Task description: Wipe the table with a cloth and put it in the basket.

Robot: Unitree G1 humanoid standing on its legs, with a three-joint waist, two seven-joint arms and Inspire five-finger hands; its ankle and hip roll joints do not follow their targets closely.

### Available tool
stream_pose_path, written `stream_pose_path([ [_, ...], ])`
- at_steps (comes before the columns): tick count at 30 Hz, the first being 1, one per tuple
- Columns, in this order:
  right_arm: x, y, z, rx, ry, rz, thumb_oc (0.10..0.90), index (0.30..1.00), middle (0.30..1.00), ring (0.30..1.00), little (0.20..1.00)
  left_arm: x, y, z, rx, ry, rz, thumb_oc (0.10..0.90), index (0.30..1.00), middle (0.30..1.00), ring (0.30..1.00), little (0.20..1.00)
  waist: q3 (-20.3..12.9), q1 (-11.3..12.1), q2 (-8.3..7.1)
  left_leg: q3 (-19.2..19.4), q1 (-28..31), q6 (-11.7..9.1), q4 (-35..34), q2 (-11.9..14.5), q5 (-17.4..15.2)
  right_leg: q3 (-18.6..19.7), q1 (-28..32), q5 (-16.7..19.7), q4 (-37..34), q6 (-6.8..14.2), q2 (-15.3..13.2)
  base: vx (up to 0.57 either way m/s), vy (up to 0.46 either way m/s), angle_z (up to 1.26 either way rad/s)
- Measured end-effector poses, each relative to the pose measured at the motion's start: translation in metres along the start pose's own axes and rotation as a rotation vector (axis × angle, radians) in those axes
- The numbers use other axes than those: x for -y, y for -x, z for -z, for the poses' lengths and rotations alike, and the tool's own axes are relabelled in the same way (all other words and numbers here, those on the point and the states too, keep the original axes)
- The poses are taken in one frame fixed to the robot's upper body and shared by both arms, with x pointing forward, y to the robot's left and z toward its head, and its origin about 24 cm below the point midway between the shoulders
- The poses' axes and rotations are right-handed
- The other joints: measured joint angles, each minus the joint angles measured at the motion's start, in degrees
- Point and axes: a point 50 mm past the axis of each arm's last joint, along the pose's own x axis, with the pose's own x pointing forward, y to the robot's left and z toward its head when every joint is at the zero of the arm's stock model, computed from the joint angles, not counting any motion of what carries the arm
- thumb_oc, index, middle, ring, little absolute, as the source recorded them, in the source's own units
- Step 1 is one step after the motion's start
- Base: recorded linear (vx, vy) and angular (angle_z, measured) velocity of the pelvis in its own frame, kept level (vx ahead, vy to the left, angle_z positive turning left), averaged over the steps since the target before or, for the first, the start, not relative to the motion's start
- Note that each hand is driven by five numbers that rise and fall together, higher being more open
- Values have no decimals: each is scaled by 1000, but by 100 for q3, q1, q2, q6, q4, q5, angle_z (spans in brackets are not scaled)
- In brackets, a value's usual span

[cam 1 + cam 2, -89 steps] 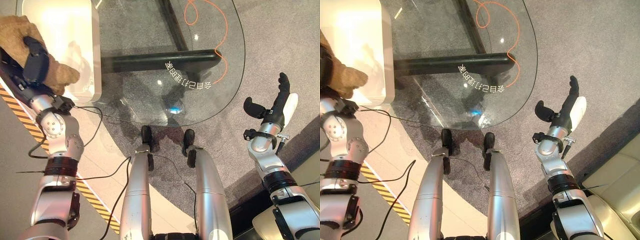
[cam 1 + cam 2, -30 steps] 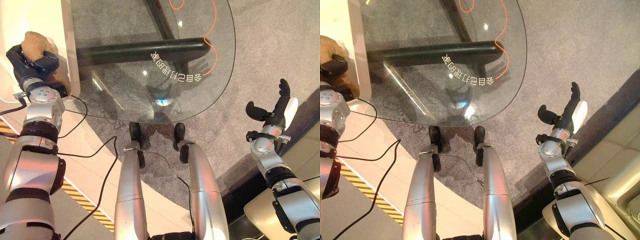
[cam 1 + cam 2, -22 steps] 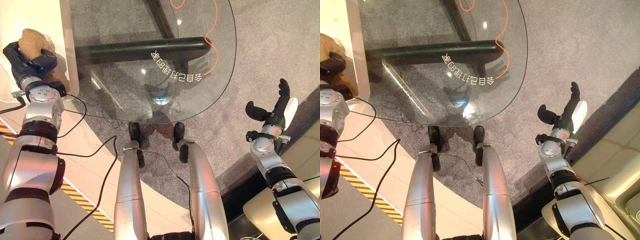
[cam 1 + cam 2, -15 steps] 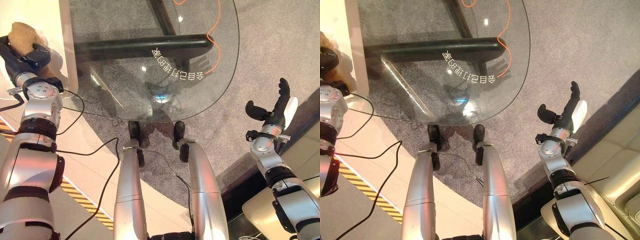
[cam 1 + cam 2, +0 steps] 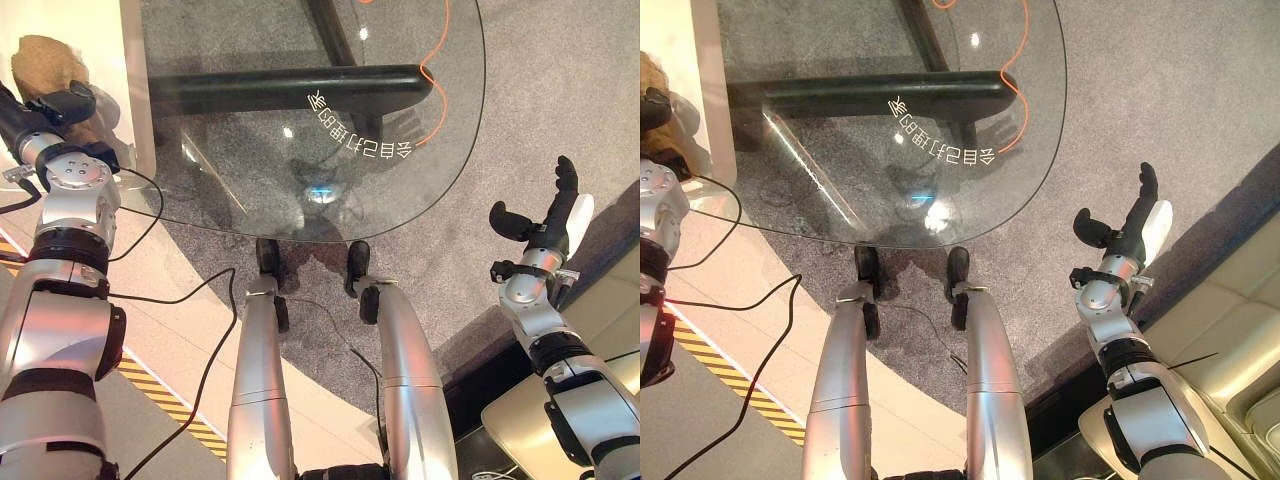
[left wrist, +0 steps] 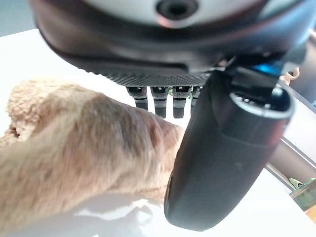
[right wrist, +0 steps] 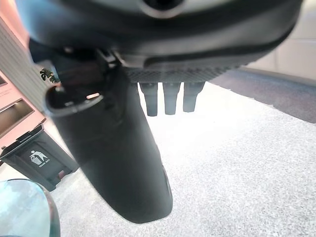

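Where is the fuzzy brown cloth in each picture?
Left eye view: cloth top left, beyond the left hand.
Right eye view: at the left edge.
Left wrist view: close up, beside the thumb.
Shared landmark: the left hand next to it.

One tan fluffy cloth. One white basket, seen partly at the far left. One round glass table with one dark bar base below. One orange cord curling under the glass. Two dark hands: left hand and right hand. One black bin.
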Motion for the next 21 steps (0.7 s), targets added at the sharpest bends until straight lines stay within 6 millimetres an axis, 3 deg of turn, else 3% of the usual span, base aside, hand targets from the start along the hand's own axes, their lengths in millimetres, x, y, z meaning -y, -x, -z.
stream_pose_path([
  [16,0,0,0,0,0,0,800,900,900,900,900,0,0,-1,6,11,0,800,900,900,900,900,-1,-12,-10,-9,5,0,1,-3,1,-10,17,1,-3,0,-3,-1,-3,0],
  [21,-5,8,7,-26,0,-16,800,900,900,900,900,-3,1,-4,49,119,-9,800,900,900,900,900,1,-29,-36,-30,206,-10,-12,-1,10,-38,232,3,-32,0,1,-8,-46,1],
])
